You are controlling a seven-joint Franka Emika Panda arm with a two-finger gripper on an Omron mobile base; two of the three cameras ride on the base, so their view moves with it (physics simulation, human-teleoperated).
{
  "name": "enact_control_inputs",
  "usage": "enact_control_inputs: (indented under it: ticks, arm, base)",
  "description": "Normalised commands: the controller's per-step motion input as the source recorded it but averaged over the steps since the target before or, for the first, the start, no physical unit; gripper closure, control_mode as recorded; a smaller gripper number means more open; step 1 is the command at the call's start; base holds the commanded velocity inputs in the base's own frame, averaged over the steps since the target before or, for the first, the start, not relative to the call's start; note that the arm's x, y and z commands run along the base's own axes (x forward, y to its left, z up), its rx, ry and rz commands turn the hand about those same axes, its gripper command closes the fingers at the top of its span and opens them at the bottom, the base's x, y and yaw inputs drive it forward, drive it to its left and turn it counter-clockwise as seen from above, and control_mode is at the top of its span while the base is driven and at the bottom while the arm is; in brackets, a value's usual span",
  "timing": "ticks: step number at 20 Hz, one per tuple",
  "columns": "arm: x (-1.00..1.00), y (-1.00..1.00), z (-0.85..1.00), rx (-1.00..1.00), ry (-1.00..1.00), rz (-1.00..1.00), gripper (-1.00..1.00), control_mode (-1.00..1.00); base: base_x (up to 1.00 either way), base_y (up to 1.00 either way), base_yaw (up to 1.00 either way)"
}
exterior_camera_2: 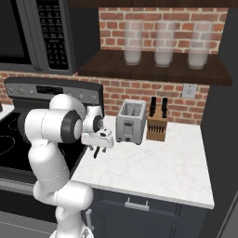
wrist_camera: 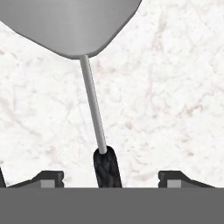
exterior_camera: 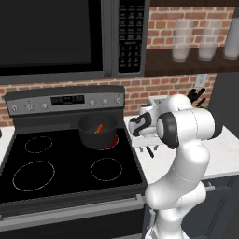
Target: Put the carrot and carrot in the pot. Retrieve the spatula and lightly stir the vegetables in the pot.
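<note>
Spatula [wrist_camera: 93, 105]: lies on the white marble counter [wrist_camera: 175, 87]; its long axis runs nearly up the hand view, silvery head at the top edge, thin grey shaft down to the black handle at bottom centre.
Hand [wrist_camera: 111, 179]: points straight down over the handle, finger tips either side of it, well apart and not touching it; unclenched, grasping nothing.
Arm: in the left base view, folded at right of centre, wrist low over the counter beside the stove [exterior_camera: 70, 163].
Pot [exterior_camera: 97, 130]: centre of that view, on a rear burner, one carrot [exterior_camera: 98, 128] inside.
</note>
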Motion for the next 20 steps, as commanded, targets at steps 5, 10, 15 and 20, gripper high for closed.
enact_control_inputs:
  ticks: [5, 10, 15, 20]
  arm:
    - [-0.07, 0.00, 0.00, 0.00, 0.00, 0.00, 1.00, -1.00]
    - [-0.10, 0.00, -0.04, 0.00, 0.00, 0.00, 1.00, -1.00]
    - [-0.34, -0.01, 0.03, 0.01, 0.00, 0.00, 1.00, -1.00]
    - [-0.80, -0.02, 0.41, 0.13, -0.04, -0.05, 1.00, -1.00]
  base:
    - [0.00, 0.00, 0.00]
    - [0.00, 0.00, 0.00]
    - [0.00, 0.00, 0.00]
    - [0.00, 0.00, 0.00]
